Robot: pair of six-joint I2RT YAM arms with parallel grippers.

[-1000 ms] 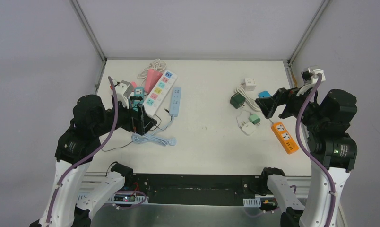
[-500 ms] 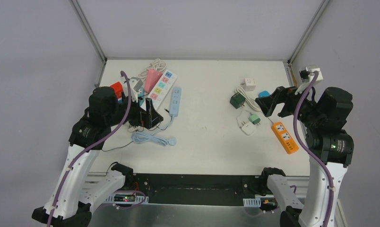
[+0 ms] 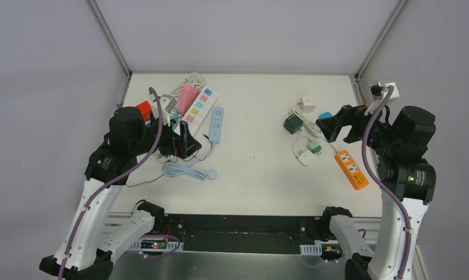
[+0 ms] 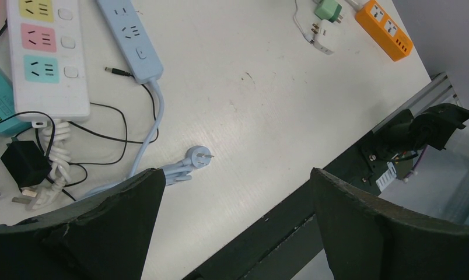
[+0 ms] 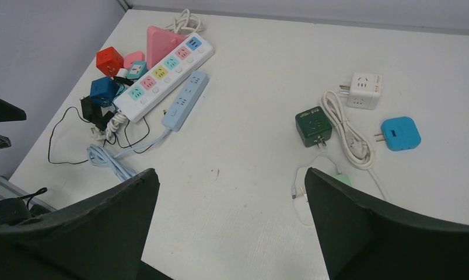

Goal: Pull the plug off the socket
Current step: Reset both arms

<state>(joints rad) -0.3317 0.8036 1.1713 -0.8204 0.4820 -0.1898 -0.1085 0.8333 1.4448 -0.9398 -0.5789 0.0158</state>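
Plug candidate: small green plug [image 3: 315,147] on the right half of the table [image 3: 255,105], touching a white adapter [image 3: 305,158] that lies just nearer the arm bases. Whether its prongs are seated in the adapter cannot be told at this size. An orange strip [image 3: 352,169] lies just to their right, apart from both. The right gripper [image 3: 332,129] hangs above the table just behind the green plug, jaws spread wide and holding nothing. The plug is not between them: in the right wrist view only a sliver of it shows at the inner edge of one finger, and bare table fills the gap. A dark green cube [image 3: 291,123], a blue plug [image 3: 325,116] and a white cube [image 3: 308,103] lie farther back, near that gripper. The left gripper [image 3: 181,143] is well apart, on the left side, jaws likewise spread and empty. It sits above the near end of a white strip [image 3: 197,109], beside a light blue strip [image 3: 217,124]. In the left wrist view the blue strip's own cable plug [image 4: 198,157] lies loose on the table just beyond the gap between the fingers. A red cube [image 3: 143,108] sits at the far left of the clutter.
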